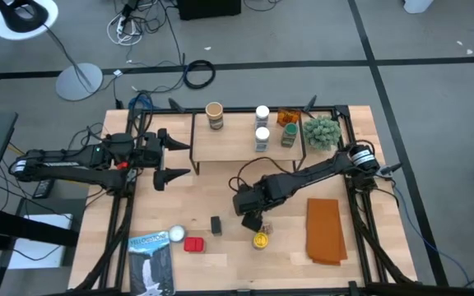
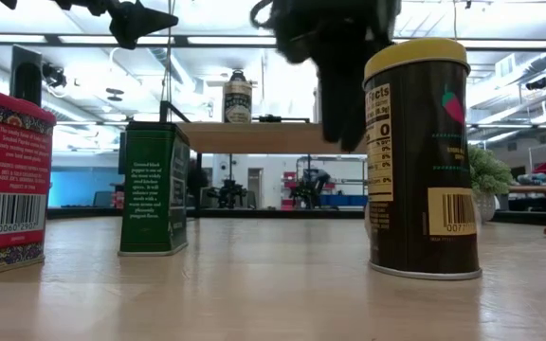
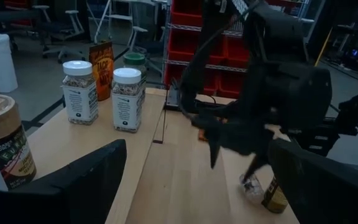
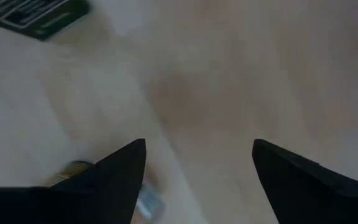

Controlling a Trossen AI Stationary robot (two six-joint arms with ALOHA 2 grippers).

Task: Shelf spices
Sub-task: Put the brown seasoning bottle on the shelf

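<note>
The shelf (image 1: pixel 237 146) stands at the table's far side and carries a tan-lidded jar (image 1: pixel 214 115), two white-lidded jars (image 1: pixel 262 113), an orange packet (image 1: pixel 289 117) and a green-lidded jar (image 1: pixel 290 136). On the tabletop stand a dark jar with a yellow lid (image 1: pixel 260 239), a small dark green tin (image 1: pixel 216 224), a red tin (image 1: pixel 193 244) and a white-lidded jar (image 1: pixel 176 235). My right gripper (image 1: pixel 253 220) hangs open, fingers pointing down, just on the far side of the yellow-lidded jar (image 2: pixel 425 161). My left gripper (image 1: pixel 177 157) is open by the shelf's left end, above the table.
A blue-and-white booklet (image 1: pixel 151 263) lies at the near left corner. An orange folded cloth (image 1: pixel 326 230) lies at the near right. A small green plant (image 1: pixel 322 131) stands by the shelf's right end. Bare wood shows between the shelf and the tins.
</note>
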